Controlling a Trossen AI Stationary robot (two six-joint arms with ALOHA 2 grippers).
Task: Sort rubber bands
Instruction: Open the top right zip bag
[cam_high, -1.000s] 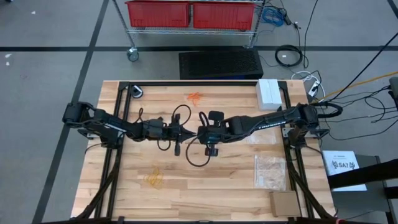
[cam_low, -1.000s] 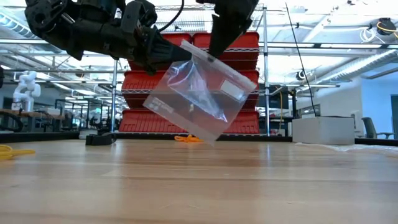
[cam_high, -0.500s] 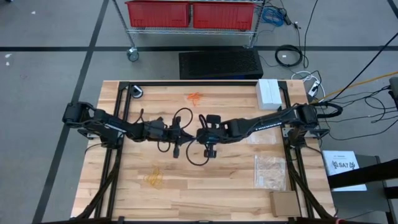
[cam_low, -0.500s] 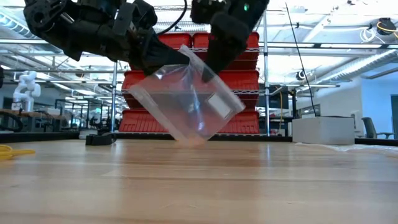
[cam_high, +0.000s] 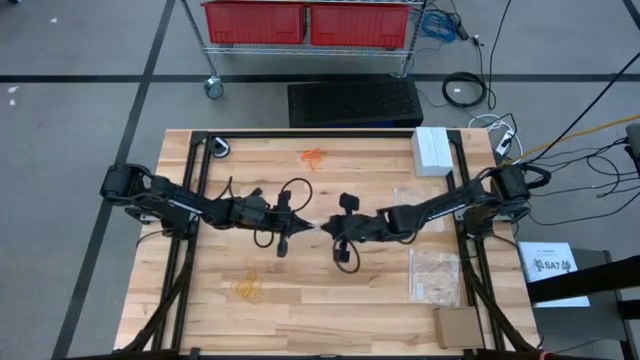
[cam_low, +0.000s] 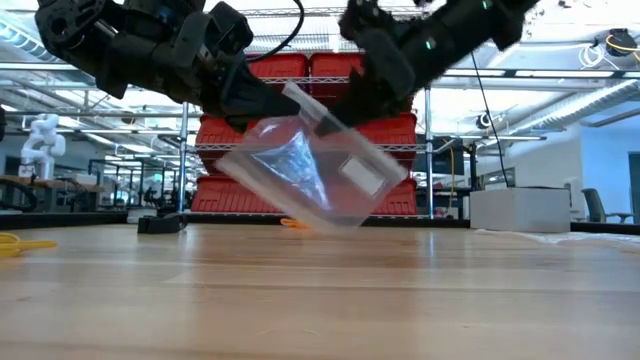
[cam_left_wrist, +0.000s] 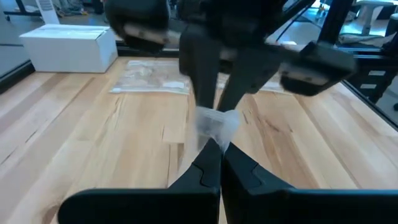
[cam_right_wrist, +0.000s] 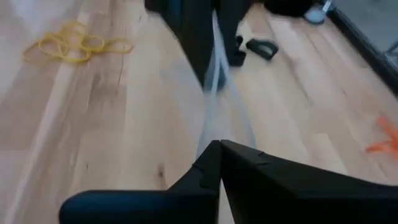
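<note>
A clear plastic bag hangs over the middle of the table between my two grippers. My left gripper comes from the left and my right gripper from the right. Both are shut on the bag's top. The bag's lower corner reaches down to about the tabletop; whether it touches does not show. Orange rubber bands lie flat near the far edge. Pale yellow rubber bands lie near the front left. I see no black bands. My left gripper pinches the bag's top edge between its two fingers, coming nearly level from the table's left. The bag hangs below the fingers, tilted. My right gripper pinches the same top edge a little farther along, slanting down from the table's right; the film runs away from its fingertips.
A white box stands at the far right. More clear bags lie at the right, with a cardboard box at the near right corner. Black cables loop beside the wrists. A small dark object sits at the far left.
My right gripper has sunk, tipping from pointing steeply down to a flatter slant, still shut on the bag. The bag has sunk with it, and its lower corner has come down to about the tabletop.
</note>
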